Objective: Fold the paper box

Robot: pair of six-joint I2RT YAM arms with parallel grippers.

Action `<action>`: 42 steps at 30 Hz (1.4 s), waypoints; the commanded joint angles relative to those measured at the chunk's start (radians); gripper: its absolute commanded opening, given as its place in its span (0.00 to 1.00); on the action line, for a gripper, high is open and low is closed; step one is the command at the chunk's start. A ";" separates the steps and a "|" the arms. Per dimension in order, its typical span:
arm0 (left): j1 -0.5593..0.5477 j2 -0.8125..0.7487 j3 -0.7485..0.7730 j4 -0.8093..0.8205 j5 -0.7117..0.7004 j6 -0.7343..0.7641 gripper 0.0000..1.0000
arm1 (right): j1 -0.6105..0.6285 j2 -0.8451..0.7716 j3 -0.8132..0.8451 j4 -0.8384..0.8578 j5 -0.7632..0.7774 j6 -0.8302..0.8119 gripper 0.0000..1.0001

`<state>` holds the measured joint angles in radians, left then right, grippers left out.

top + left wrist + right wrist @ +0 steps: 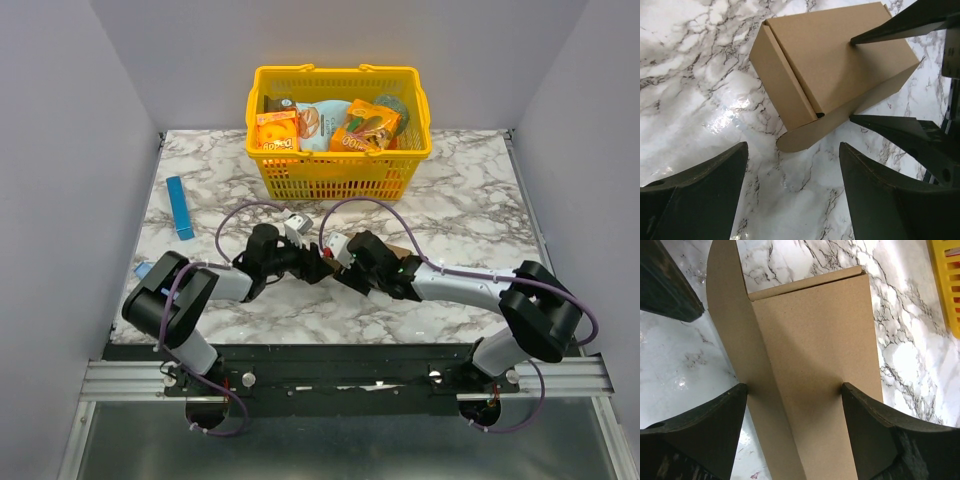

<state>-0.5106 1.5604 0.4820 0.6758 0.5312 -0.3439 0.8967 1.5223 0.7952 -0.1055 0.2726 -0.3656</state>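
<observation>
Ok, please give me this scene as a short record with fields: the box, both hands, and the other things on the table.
box: brown carton, lid down, one rounded flap sticking out, lying on marble table
left hand: open, near box, not touching
right hand: open, astride box, grip unclear
basket: yellow, far side, holds snack packs
blue box: slim, far left

From above, the plain brown cardboard box [403, 246] hides almost wholly beneath the black right gripper [340, 267] (one sliver shows). The right wrist view crops its near end and the yellow plastic basket [946, 285].
</observation>
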 commanded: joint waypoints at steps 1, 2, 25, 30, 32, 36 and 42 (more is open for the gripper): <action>0.001 0.093 0.012 0.168 0.093 0.020 0.77 | 0.002 0.032 -0.016 -0.072 -0.035 0.010 0.82; 0.001 0.104 0.013 0.183 0.110 0.016 0.75 | 0.002 0.030 -0.016 -0.071 -0.035 0.011 0.82; -0.066 0.220 0.122 0.120 0.162 0.114 0.44 | 0.004 0.019 -0.017 -0.062 -0.062 0.020 0.81; -0.085 0.245 0.141 0.111 0.118 0.129 0.46 | 0.004 0.018 -0.017 -0.062 -0.061 0.024 0.81; -0.092 0.244 0.141 0.111 0.098 0.135 0.43 | 0.004 0.018 -0.016 -0.062 -0.064 0.024 0.81; -0.114 0.227 0.118 0.151 0.072 0.134 0.30 | 0.002 0.018 -0.014 -0.063 -0.064 0.027 0.81; -0.140 0.236 0.122 0.211 0.107 0.103 0.09 | 0.002 -0.010 -0.017 -0.056 -0.078 0.045 0.82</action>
<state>-0.6044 1.7851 0.5980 0.8276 0.6197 -0.2493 0.8894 1.5185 0.7948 -0.1177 0.2832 -0.3664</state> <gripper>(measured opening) 0.349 0.817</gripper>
